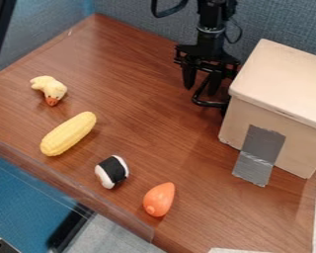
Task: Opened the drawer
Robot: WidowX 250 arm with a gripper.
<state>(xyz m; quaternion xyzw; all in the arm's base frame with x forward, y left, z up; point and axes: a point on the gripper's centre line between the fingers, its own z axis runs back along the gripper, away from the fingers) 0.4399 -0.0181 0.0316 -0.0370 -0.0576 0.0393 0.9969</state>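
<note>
- Table (pixel 140 113): brown wood-grain surface, set against a blue-grey partition (pixel 134 17). Supports the items listed below.
- Drawer unit (pixel 279 84): pale, box-shaped, with a flat lid-like top overhanging the walls. Location: right side of the table, near the partition. Its sliding part is shut; the face bearing the handle is turned away from view.
- Arm (pixel 212 27): black, enters at the top edge, hangs down just left of the drawer unit.
- Gripper (pixel 201 90): black, 2 fingers, pointing down at the drawer handle. State: spread, with a gap between the 2 fingers. The finger nearer the drawer unit overlaps the handle loop in view; contact cannot be confirmed.
- Tape (pixel 261 145): grey, 1 patch on the near wall of the drawer unit, running down onto the table.
- Corn (pixel 68 134): yellow, lying diagonally at the left of the table, between the duck and the sushi.
- Drawer handle (pixel 210 104): black, thin, loop-shaped, projecting from the left side of the drawer unit, directly below the gripper in view.
- Carrot piece (pixel 159 199): orange, tapered, near the front edge, narrow end away from that edge.
- Sushi (pixel 112 171): white with 1 black band, between the corn and the carrot piece, touching neither.
- Duck (pixel 50 89): pale yellow with an orange beak, upper left area of the table, well apart from the gripper.
</note>
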